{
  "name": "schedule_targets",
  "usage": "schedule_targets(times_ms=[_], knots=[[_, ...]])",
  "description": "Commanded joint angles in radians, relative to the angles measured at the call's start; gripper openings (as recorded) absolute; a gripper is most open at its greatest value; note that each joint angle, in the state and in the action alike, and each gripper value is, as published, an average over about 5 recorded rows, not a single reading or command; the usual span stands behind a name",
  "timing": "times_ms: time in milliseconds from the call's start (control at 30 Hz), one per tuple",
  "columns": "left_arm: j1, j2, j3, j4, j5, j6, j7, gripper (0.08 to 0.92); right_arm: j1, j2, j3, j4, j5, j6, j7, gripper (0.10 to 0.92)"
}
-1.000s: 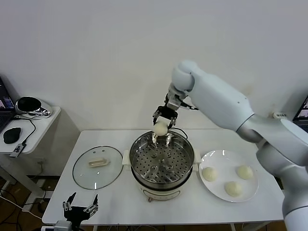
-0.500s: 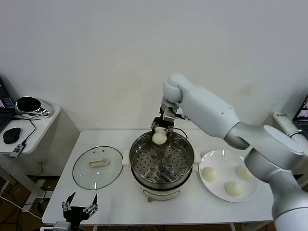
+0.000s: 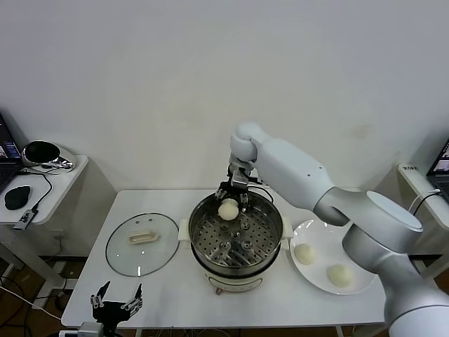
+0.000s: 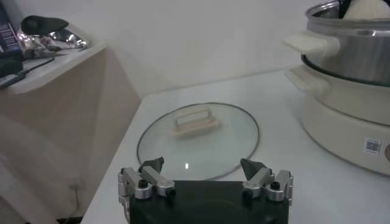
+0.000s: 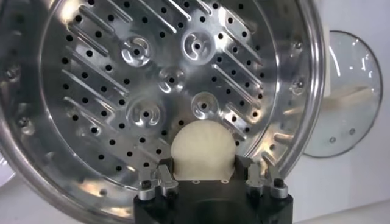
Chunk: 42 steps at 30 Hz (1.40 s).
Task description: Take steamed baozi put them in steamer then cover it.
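Risk: the baozi [image 5: 202,150] sits between the right gripper [image 5: 207,180]'s parted jaws over the far part of the steamer [image 3: 201,217]'s floor; seemingly freed, it could roll or stick. Left gripper [image 4: 204,177] waits open.

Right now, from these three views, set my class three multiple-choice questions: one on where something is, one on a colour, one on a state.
1. Where is the glass lid? A flat on the table, to the robot's left of the pot; B on the pot; C on a plate.
2. What colour is the lid's handle? A black; B cream; C red.
3. How are the left gripper's jaws? A shut on a bun; B shut empty; C open.
Answers: A, it lies beside the pot; B, the bar is pale cream; C, they stand apart with nothing between.
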<state>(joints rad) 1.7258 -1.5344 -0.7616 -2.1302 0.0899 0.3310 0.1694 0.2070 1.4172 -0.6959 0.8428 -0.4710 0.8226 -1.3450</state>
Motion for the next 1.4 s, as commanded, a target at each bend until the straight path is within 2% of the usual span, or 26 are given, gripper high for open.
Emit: schedule_targets(times_ms=[33, 200, 267, 500, 800, 933, 1033, 1233, 1400], knots=[[0.003, -0.001, 0.002, -0.001, 0.002, 0.001, -0.001, 0.823, -0.01, 0.004, 0.0, -0.015, -0.024, 0.006, 0.064, 0.778], [0.003, -0.003, 0.003, -0.003, 0.003, 0.003, 0.001, 0.823, 0.015, -0.029, 0.005, 0.027, 0.125, -0.01, 0.0, 0.821], [0.004, -0.004, 0.003, -0.006, 0.003, 0.004, 0.002, 0.823, 0.04, -0.069, -0.007, 0.09, 0.208, -0.074, -0.027, 0.822], [0.021, 0.001, -0.001, -0.039, 0.002, 0.02, 0.003, 0.823, 0.186, -0.291, -0.099, 0.393, 0.42, -0.526, -0.028, 0.823], [0.023, 0.021, 0.013, -0.057, 0.0, 0.037, 0.001, 0.823, 0.327, -0.597, -0.2, 0.53, 0.666, -1.073, -0.002, 0.823], [0.018, 0.032, 0.018, -0.061, -0.004, 0.041, 0.002, 0.823, 0.299, -0.735, -0.187, 0.621, 0.624, -1.285, -0.023, 0.823], [0.017, 0.039, 0.022, -0.066, -0.007, 0.045, 0.005, 0.823, 0.25, -0.827, -0.172, 0.689, 0.55, -1.35, -0.021, 0.823], [0.024, 0.045, 0.031, -0.082, -0.008, 0.052, 0.008, 0.823, 0.106, -0.937, -0.106, 0.777, 0.464, -1.339, 0.005, 0.823], [0.036, 0.039, 0.037, -0.092, -0.005, 0.054, 0.007, 0.823, -0.086, -0.957, 0.002, 0.804, 0.365, -1.318, 0.021, 0.823]])
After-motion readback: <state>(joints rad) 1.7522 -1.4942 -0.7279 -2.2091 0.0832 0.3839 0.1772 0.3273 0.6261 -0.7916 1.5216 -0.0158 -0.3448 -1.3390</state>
